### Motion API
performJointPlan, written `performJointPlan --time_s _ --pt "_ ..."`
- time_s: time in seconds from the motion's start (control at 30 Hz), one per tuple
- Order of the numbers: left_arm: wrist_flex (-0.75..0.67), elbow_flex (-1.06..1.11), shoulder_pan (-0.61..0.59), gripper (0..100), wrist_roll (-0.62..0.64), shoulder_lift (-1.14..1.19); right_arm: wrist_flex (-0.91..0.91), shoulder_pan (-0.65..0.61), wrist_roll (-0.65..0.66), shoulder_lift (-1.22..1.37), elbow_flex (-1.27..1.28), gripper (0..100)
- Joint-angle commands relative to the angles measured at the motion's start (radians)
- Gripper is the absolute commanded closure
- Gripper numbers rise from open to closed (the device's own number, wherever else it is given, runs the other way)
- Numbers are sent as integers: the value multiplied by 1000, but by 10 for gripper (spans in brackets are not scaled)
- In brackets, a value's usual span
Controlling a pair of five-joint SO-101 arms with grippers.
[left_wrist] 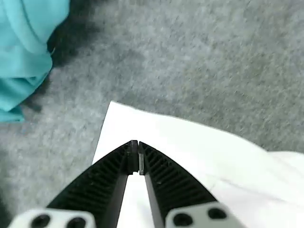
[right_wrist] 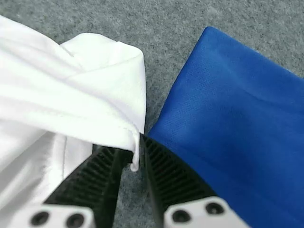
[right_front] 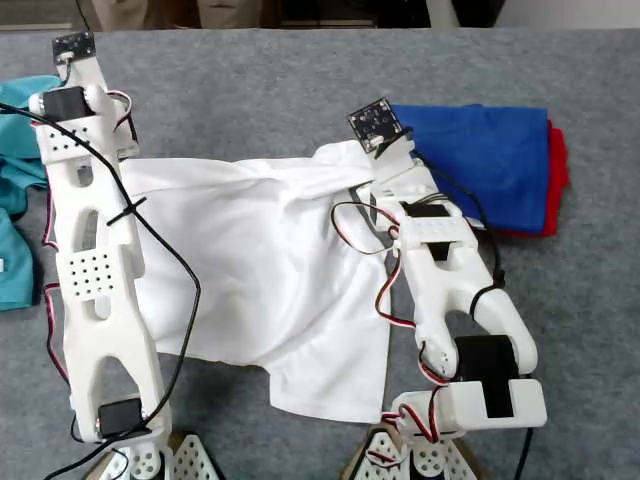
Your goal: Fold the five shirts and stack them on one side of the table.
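1. A teal shirt (right_front: 15, 265) lies in a bunch at the far left edge of the gray table (right_front: 300, 80). It is not folded.
2. Next to it is the left arm (right_front: 95, 270). It stretches away from its base along the left side of the white shirt (right_front: 260, 270).
3. The left gripper (left_wrist: 134, 159) is closed, and its two tips touch each other. It sits right over a far corner of the white shirt. It has no cloth pinched between the tips. The teal shirt is near that corner but does not touch it.
4. The white shirt lies spread out in the middle of the table, between the two arms. It is wrinkled and partly folded over.
5. The right arm (right_front: 440, 250) is on the right side of the white shirt.
6. The right gripper (right_wrist: 137, 156) is closed tight on the white shirt. It pinches a folded bit of the cloth at the shirt's far right corner, and the cloth bunches up there.
7. Just beside that gripper is a folded blue shirt (right_front: 480, 160). It lies flat on the far right part of the table.
8. A red shirt (right_front: 557, 170) lies under the blue shirt. Its edge peeks out on the right side.
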Motion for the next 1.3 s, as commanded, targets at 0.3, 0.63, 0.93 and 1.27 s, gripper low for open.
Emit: performJointPlan --time_s 0.3,0.63,0.93,1.27 --pt "-229 1031 75 981 -9 -751 -5 -7 9 -2 -44 998" --pt "-635 1800 71 981 -5 -1150 6 -2 6 -5 -42 998" --pt "-609 2058 68 981 -14 -1305 310 -5 2 -7 -259 998" --pt "-618 2343 66 981 -14 -1504 603 -10 3 -2 -645 998"
